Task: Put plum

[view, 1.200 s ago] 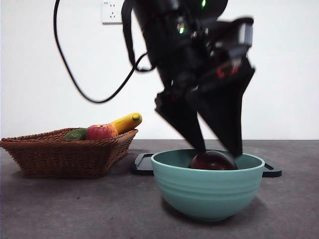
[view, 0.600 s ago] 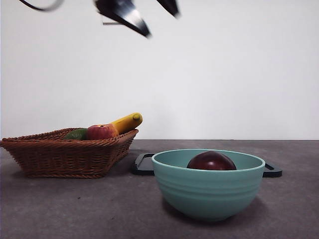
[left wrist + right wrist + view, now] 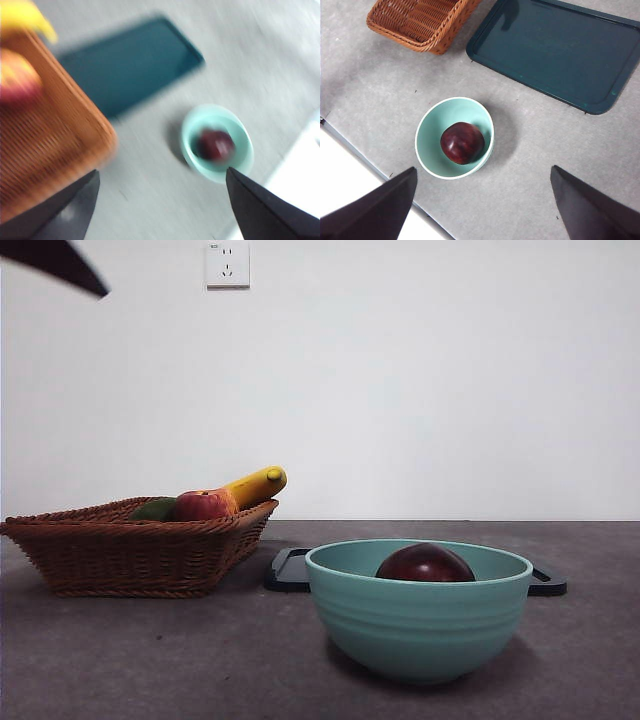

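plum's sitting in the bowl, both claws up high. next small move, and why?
Probably the right claw coming down to the bowl. The plum rests inside the teal bowl, free of both claws; the left claw and right claw hang open high above, so the placement looks done.

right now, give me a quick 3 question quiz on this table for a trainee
1. True or false: the plum lies in the bowl.
2. Which holds the banana? A) tray B) basket C) bowl
3. Fill in: both the left gripper and the right gripper have their jaws ____ and hold nothing.

Key: 1 true; 2 B; 3 open
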`<action>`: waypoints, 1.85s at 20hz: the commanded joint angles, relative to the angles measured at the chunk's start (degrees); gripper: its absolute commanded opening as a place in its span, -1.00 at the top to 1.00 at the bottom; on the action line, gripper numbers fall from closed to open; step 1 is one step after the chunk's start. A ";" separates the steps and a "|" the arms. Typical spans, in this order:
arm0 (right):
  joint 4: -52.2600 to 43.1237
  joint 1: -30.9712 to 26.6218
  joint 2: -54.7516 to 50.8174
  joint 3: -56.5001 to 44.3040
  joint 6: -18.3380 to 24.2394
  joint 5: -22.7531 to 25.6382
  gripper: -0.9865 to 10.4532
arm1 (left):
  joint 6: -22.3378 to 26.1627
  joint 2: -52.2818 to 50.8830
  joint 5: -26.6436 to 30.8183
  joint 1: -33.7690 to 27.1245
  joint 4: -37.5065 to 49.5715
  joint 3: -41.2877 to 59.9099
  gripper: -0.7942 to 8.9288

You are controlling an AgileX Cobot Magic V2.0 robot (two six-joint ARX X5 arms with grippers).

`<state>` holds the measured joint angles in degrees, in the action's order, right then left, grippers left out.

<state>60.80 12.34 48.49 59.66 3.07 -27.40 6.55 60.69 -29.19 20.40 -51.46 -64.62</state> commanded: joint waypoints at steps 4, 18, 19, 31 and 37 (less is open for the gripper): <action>-0.57 0.20 0.52 1.20 0.57 -0.20 0.08 | 0.50 -6.21 -10.38 0.24 -1.92 10.12 0.01; 1.03 1.40 2.21 1.09 -1.77 -0.22 0.08 | 0.83 -7.10 -10.45 0.26 -3.08 10.32 0.01; 1.01 2.27 3.30 1.05 -2.49 -0.20 0.08 | 0.83 -7.10 -10.45 0.24 -3.08 10.32 0.01; -26.23 14.21 18.75 -14.82 -13.00 6.71 0.19 | 0.85 -7.10 -10.43 0.24 -2.97 10.32 0.01; -32.65 17.90 25.75 -16.37 -13.27 11.78 0.35 | 0.85 -7.10 -10.45 0.24 -2.91 10.32 0.01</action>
<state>28.27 29.89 73.71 42.87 -9.52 -15.66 6.72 53.30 -39.24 20.43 -54.85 -53.74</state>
